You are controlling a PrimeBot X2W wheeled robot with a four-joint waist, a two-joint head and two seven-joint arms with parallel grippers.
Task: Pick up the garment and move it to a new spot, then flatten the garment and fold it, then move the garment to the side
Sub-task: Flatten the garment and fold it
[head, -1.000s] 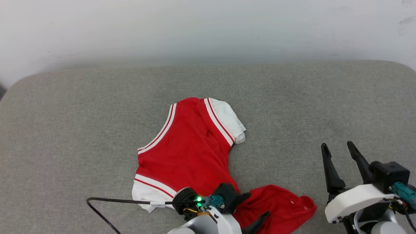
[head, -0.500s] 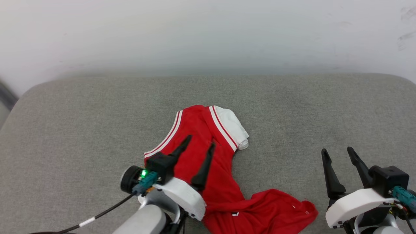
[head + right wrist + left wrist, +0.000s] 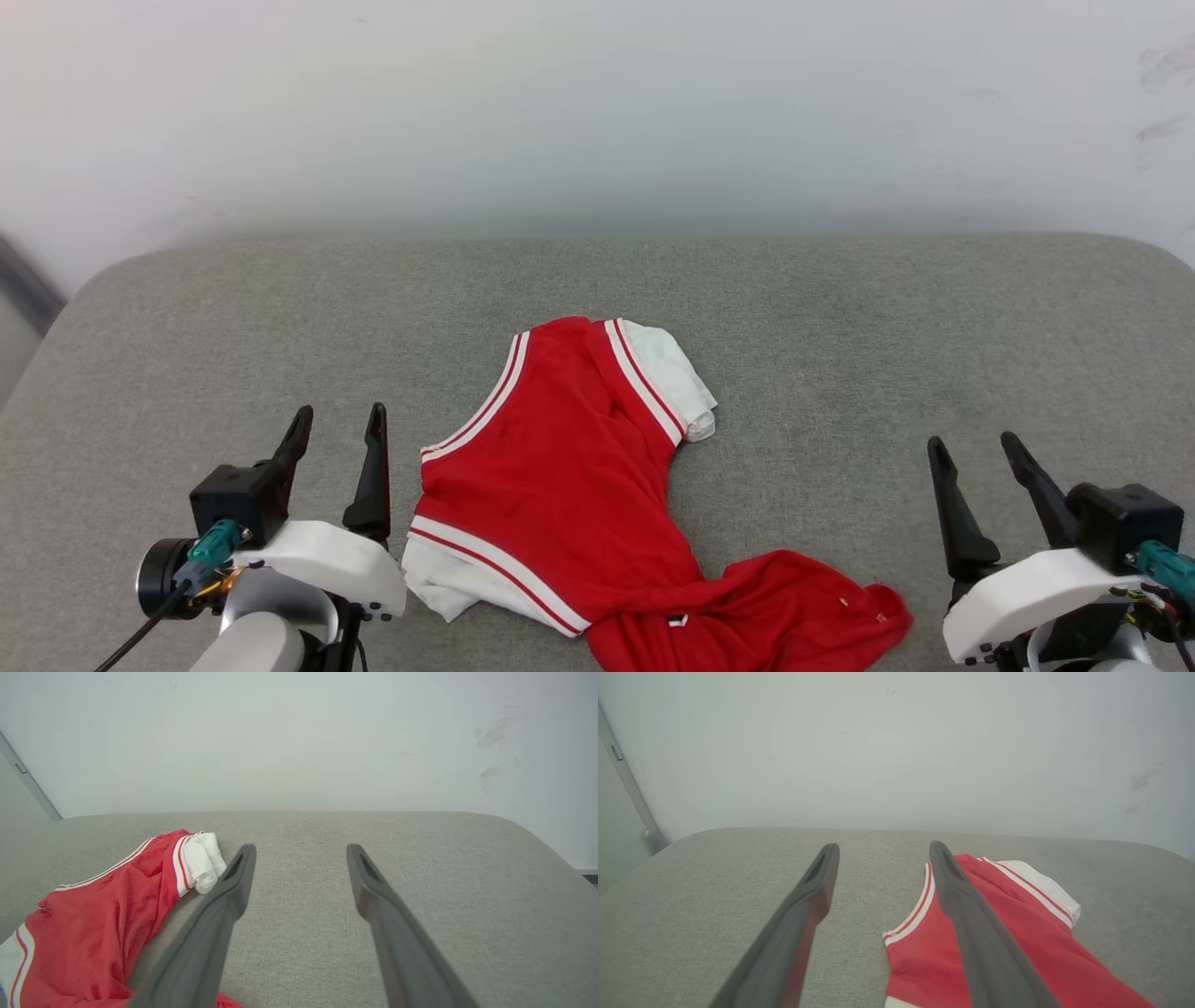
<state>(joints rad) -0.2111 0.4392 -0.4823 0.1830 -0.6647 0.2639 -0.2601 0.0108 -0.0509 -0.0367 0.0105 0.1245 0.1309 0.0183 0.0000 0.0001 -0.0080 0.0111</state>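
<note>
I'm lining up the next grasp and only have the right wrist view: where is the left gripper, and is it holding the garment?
Observer: The left gripper sits just left of the garment, jaws open, holding nothing.
Operator: Does the cloth lie flat below what I see?
Observer: No. In the head view its lower part twists toward the robot's right and lies bunched, nearest the robot.
Operator: Is my gripper clear of that bunch?
Observer: Yes. The right gripper stands to its right, jaws open, with a strip of grey surface between them.
</note>
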